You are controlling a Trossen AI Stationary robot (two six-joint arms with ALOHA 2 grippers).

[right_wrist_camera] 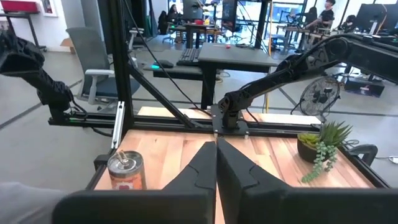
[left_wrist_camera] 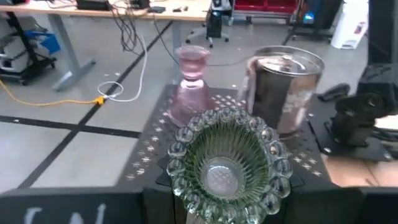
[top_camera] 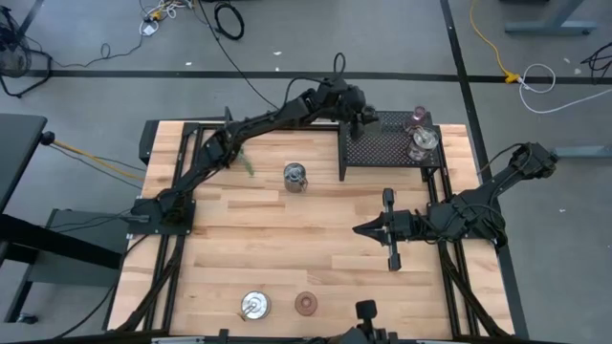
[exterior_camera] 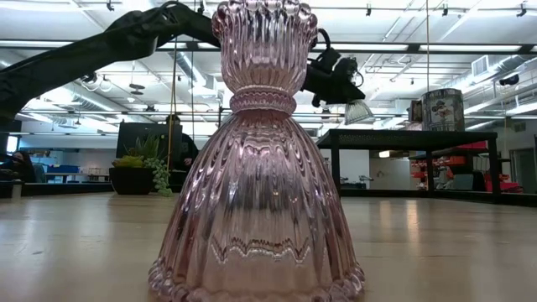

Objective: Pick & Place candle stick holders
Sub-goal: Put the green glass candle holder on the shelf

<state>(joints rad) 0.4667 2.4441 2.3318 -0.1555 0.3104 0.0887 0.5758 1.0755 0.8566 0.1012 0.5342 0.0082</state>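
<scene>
We saw the left gripper [top_camera: 367, 117] grasping a clear beaded holder [left_wrist_camera: 229, 163] before the pink holder [left_wrist_camera: 190, 84] and silver tin [left_wrist_camera: 286, 90]; the right gripper [right_wrist_camera: 216, 163] was clenched empty.

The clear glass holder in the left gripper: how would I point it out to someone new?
Find the black perforated shelf at the table's far right corner. The left gripper hangs over its edge, holding a clear glass holder. Unlike the silver cup standing on the shelf, it is ribbed, with a beaded rim.

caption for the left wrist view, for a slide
Left gripper holds a clear beaded glass holder above the black perforated tray, near a pink holder.
</scene>
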